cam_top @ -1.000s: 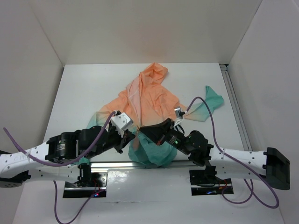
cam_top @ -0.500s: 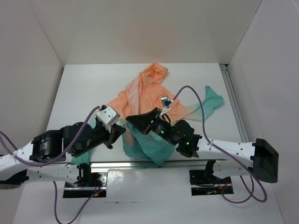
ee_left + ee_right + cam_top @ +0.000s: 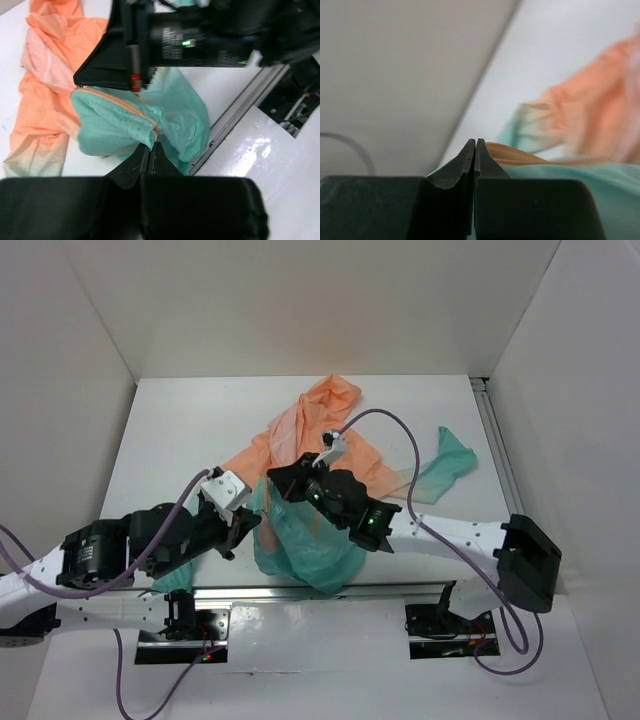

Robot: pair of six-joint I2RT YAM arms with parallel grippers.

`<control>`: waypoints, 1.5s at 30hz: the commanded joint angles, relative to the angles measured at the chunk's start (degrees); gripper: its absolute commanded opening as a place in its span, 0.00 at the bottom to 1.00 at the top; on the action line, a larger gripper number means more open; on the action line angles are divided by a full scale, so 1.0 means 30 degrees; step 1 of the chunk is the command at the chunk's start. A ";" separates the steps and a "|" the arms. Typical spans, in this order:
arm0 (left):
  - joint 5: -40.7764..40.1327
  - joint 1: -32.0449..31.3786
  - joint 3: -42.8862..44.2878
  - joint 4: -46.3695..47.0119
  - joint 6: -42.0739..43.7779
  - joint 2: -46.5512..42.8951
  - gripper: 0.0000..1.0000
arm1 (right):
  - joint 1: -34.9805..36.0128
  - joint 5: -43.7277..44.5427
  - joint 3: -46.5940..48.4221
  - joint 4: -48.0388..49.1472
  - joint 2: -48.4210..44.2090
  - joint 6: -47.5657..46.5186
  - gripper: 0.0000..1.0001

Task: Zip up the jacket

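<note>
The jacket (image 3: pixel 322 445) lies mid-table, its orange hood at the far end and its teal hem bunched at the near edge between my two arms. My left gripper (image 3: pixel 149 151) is clenched on a fold of the teal hem. My right gripper (image 3: pixel 134 86) is clenched too, just far of it, where the orange tape (image 3: pixel 119 103) ends. I cannot tell whether it has the slider or only cloth.

The risks as I judge them:
- The tape between my grippers sags and curves. If I pull the right one away without the left holding the hem taut, the slider could jam or drag the whole jacket along.
- Loose teal cloth crowds the tape, so a fold could get eaten by the slider.
- My left grip is a thin pinch at the cloth's edge and could slip under tension.
- My arms are close together, so a wide move could knock one into the other.
</note>
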 commanded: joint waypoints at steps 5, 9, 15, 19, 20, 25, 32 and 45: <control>0.2044 -0.0424 0.1161 0.1696 -0.0219 -0.0425 0.00 | -0.1519 0.5224 0.0866 -0.4989 0.1667 0.0279 0.00; 0.1839 -0.0424 0.1161 0.1696 -0.0219 -0.0425 0.00 | -0.1345 0.6890 0.0690 -0.4987 0.1493 -0.0161 0.00; 0.0229 -0.0424 0.0780 0.1054 -0.1765 -0.0135 0.19 | -0.1345 0.6808 -0.0454 -0.0887 0.0146 -0.4579 0.00; 0.0667 -0.0424 0.0782 0.0319 -0.2707 0.0131 1.00 | -0.1139 0.6134 0.1447 -0.1119 -0.0586 -0.8415 0.00; 0.0667 -0.0424 0.0606 0.0319 -0.2883 0.0131 1.00 | -0.0965 0.5728 0.2293 -0.1672 -0.0821 -0.9525 0.00; -0.0447 -0.0424 -0.0915 0.1282 -0.3180 -0.1271 1.00 | 0.0352 0.5343 0.3034 -0.2557 -0.2400 -1.1380 0.00; 0.0227 -0.0424 -0.2441 0.4391 -0.1685 -0.0809 1.00 | 0.2871 0.6279 0.2682 -0.2352 -0.3841 -1.2434 0.00; -0.3025 -0.0424 -0.3087 0.5329 0.0042 0.0313 1.00 | 0.5804 0.5227 0.2946 -0.3729 -0.7087 -1.2526 0.00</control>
